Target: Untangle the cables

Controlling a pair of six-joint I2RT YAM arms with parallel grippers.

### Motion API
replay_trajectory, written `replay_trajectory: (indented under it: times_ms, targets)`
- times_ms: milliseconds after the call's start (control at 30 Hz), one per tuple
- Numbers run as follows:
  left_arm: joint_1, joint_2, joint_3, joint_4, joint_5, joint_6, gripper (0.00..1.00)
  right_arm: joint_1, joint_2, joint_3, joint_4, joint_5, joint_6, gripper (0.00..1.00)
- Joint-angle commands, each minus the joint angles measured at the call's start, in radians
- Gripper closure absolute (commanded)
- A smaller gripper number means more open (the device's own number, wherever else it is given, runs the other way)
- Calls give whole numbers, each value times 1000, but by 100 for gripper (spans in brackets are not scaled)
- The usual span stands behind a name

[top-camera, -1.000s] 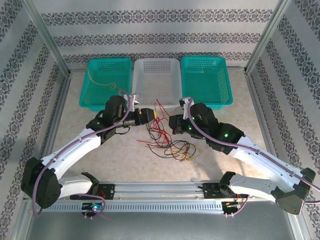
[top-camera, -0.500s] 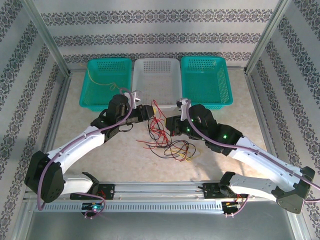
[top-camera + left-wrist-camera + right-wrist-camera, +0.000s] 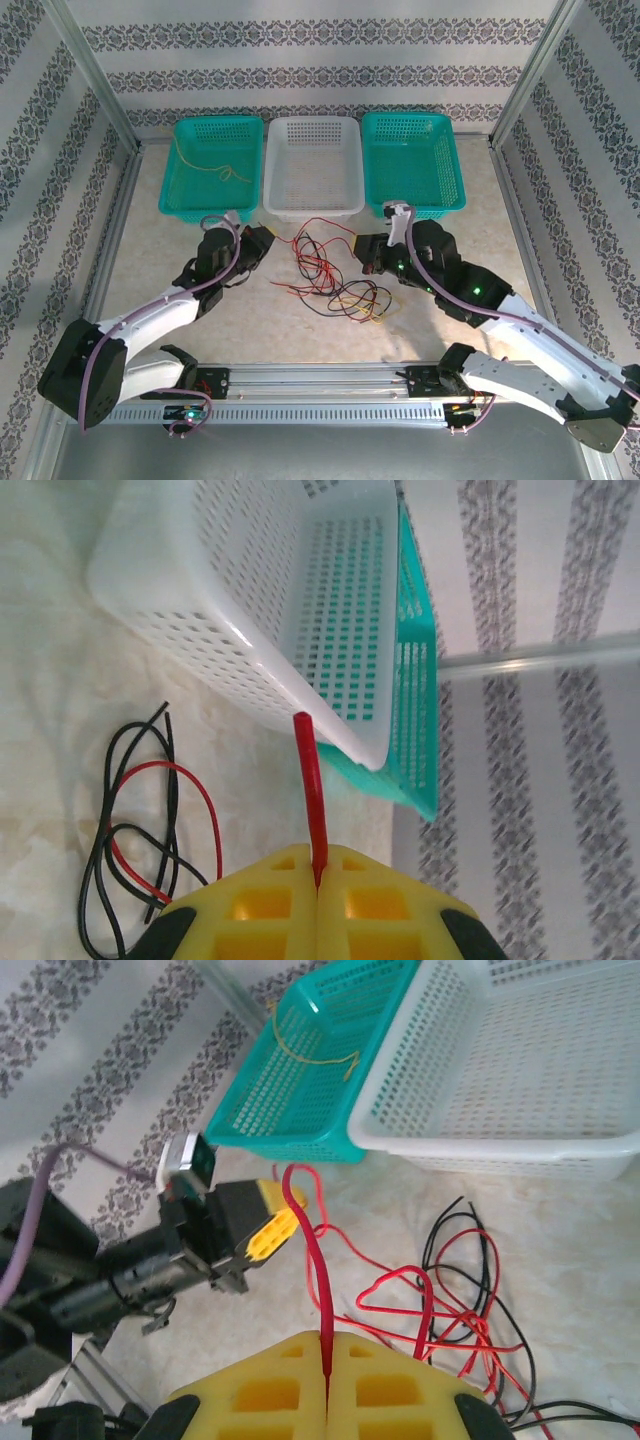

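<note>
1. Though hard to trace end to end, easy enough to place: the cables (image 3: 335, 285) heaped in a loose red, black and yellow knot on the table (image 3: 500, 230), between the two arms and just in front of the white basket (image 3: 313, 165).
2. At the left gripper (image 3: 318, 875): clenched on a red cable (image 3: 308, 780), pinched in the seam between the yellow pads (image 3: 270, 910), with the stub poking out towards the basket's corner.
3. At the right gripper (image 3: 328, 1355): likewise clamped tight, on a red strand (image 3: 315, 1260) rising from the seam, hooking over and curling back down towards the knot.
4. Cannot tell whether one and the same wire is gripped on both sides; from above, only a hint of a red line between them, too thin to follow.
5. Risk if drawn apart: loops cinched tighter instead of freed, owing to black strands threaded through the red loops close to the right gripper.
6. Risk of slipping: hair-thin wire, smooth pads, and on the left a hold near the very end. Any sideways tug is likely to draw it out.
7. Risk of dragging the whole heap rather than parting it, with nothing pinning the rest down. Could end up shoved against the white basket or snagged in its perforated wall.
8. Of no concern here: a yellow wire (image 3: 205, 160) lying in the left teal basket (image 3: 190, 205), well apart from the knot.
</note>
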Motion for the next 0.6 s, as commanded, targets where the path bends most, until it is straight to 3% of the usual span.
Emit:
replay_trajectory:
  times_ms: [0,233,333,433,567]
  targets:
    - [8,-33,-61,233,-156,-244,100,-23,-26,-19,24,26,27,100]
    - [6,-17,-158,463,-272,-449,100,-22,14,-1,27,11,20,100]
    - [2,-29,-157,462,-281,-461,100,-7,36,38,7,19,-2,100]
    - [7,-65,-136,356,-233,-388,99,11,54,108,-36,47,-45,100]
    - [6,-180,-26,-31,-114,-151,42,34,82,228,-108,69,-112,100]
